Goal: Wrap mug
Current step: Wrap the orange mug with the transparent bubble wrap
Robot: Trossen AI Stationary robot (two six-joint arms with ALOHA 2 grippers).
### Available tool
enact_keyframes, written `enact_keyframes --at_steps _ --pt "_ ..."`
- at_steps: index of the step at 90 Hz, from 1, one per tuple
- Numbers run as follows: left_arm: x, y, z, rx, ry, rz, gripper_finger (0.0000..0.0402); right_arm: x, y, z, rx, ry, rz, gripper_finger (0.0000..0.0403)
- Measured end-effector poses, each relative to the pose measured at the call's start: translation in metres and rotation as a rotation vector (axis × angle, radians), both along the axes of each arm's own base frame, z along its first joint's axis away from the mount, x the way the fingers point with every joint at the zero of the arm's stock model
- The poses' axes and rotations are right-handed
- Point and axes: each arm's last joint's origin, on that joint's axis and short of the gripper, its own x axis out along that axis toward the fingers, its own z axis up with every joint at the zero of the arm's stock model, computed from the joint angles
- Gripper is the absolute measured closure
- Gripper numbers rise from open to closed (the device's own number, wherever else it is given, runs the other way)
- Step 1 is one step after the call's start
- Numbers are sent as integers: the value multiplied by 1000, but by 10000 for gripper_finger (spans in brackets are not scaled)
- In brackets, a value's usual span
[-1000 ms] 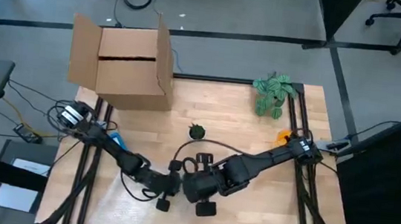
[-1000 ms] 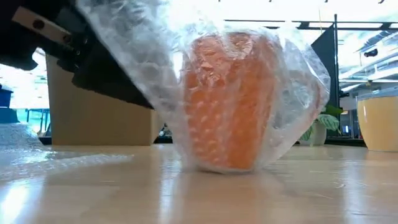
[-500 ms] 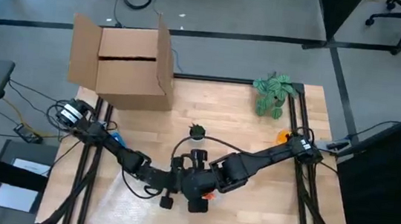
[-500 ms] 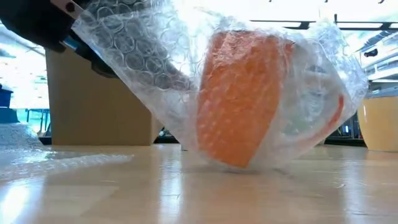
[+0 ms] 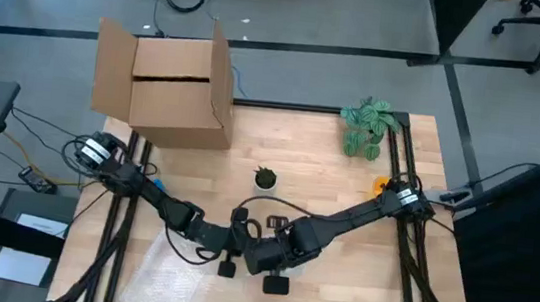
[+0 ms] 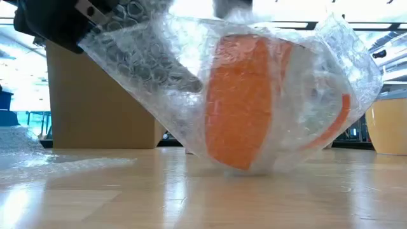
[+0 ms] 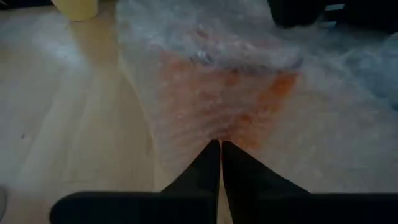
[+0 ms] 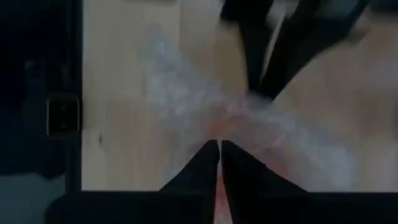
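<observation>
The left hand (image 7: 220,149) and right hand (image 8: 220,149), each pinched shut on the clear bubble-wrap sheet (image 6: 146,57), stretch it over the tilted orange ceramic mug (image 6: 238,102) on the wooden bench (image 6: 127,191) to enclose it.

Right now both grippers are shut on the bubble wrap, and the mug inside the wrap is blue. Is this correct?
Not quite: the mug is orange, not blue, as the low view shows through the bubble wrap. The rest holds: the left gripper and the right gripper are both shut on the wrap.
</observation>
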Motion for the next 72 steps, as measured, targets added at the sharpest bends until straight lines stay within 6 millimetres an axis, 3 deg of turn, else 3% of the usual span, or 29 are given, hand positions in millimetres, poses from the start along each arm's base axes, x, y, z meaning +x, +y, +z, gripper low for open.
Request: enact_keyframes --at_steps 41,72 --pt "2 1 16 -22 -104 9 401 0 -15 -65 -45 64 -31 403" --pt "6 1 16 -36 -147 24 401 6 -22 -62 -84 32 -20 403"
